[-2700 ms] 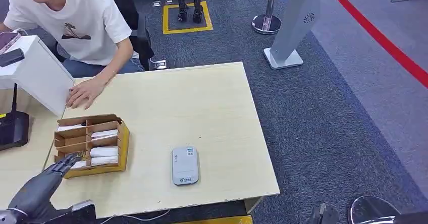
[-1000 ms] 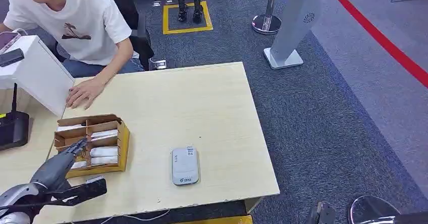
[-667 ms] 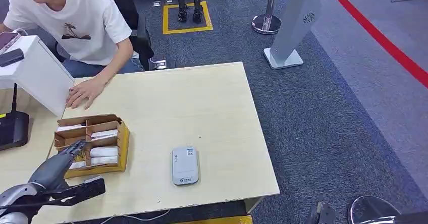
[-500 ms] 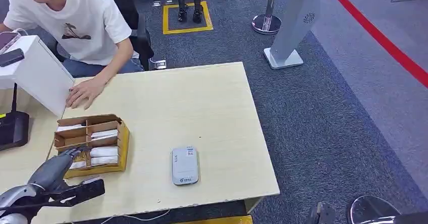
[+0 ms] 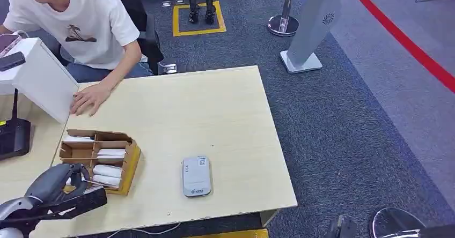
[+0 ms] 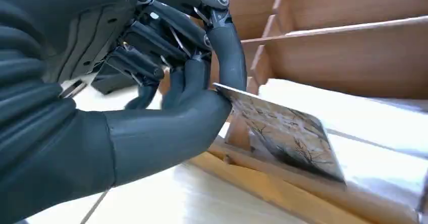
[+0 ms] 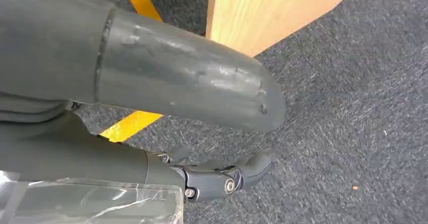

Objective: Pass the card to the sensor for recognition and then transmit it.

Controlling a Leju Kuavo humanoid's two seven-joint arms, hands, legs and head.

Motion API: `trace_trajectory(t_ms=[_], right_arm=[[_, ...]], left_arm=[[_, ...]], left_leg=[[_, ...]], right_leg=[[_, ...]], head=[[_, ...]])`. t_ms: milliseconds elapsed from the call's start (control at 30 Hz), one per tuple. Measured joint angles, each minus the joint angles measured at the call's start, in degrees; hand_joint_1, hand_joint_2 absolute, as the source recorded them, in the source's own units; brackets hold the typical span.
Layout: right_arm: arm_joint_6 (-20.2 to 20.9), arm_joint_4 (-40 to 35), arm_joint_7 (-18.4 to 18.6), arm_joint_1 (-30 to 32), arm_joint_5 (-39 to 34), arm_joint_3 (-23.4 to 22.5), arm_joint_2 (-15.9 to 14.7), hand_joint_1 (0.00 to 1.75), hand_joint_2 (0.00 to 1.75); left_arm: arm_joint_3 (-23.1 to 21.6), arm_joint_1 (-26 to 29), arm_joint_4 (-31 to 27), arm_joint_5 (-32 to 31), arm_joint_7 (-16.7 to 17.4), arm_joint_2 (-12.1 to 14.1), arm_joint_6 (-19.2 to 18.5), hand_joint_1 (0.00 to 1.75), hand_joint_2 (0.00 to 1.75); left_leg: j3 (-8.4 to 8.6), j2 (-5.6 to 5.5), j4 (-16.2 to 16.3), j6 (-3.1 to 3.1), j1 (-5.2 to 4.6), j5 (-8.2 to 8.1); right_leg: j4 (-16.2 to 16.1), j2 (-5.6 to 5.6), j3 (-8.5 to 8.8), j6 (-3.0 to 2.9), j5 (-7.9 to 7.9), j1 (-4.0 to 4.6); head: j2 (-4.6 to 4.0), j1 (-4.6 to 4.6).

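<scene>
At the near end of the cardboard box (image 5: 96, 157) on the table (image 5: 214, 109), the left hand (image 6: 166, 103) pinches one corner of a card (image 6: 285, 133) between thumb and finger. The card looks thin, light, stiff and smooth, so it may slip or twist; a grip further in seems safer. The right hand (image 7: 222, 176) hangs by the floor, fingers nearly straight, holding nothing. The sensor (image 5: 196, 176) sits near the box.
</scene>
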Motion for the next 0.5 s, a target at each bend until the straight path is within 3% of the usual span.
trace_trajectory(t_ms=[200,500], right_arm=[[0.4,0.2,-0.9,0.2,0.1,-0.3,0.0,0.00,0.00],[0.6,0.2,-1.0,0.2,0.8,-0.3,0.0,0.00,0.00]], left_arm=[[2.6,3.2,-3.1,4.7,0.6,1.5,-0.5,1.75,1.75],[2.9,3.4,-3.7,4.3,0.3,1.3,-0.1,1.75,1.75]], left_leg=[[0.00,-0.01,0.0,0.00,0.00,0.00],[0.01,-0.02,0.0,0.00,0.00,0.01]], right_leg=[[0.0,-0.01,0.00,0.00,-0.01,0.00],[0.0,-0.02,0.01,0.00,0.01,0.00]], head=[[-0.02,-0.04],[-0.02,-0.04]])
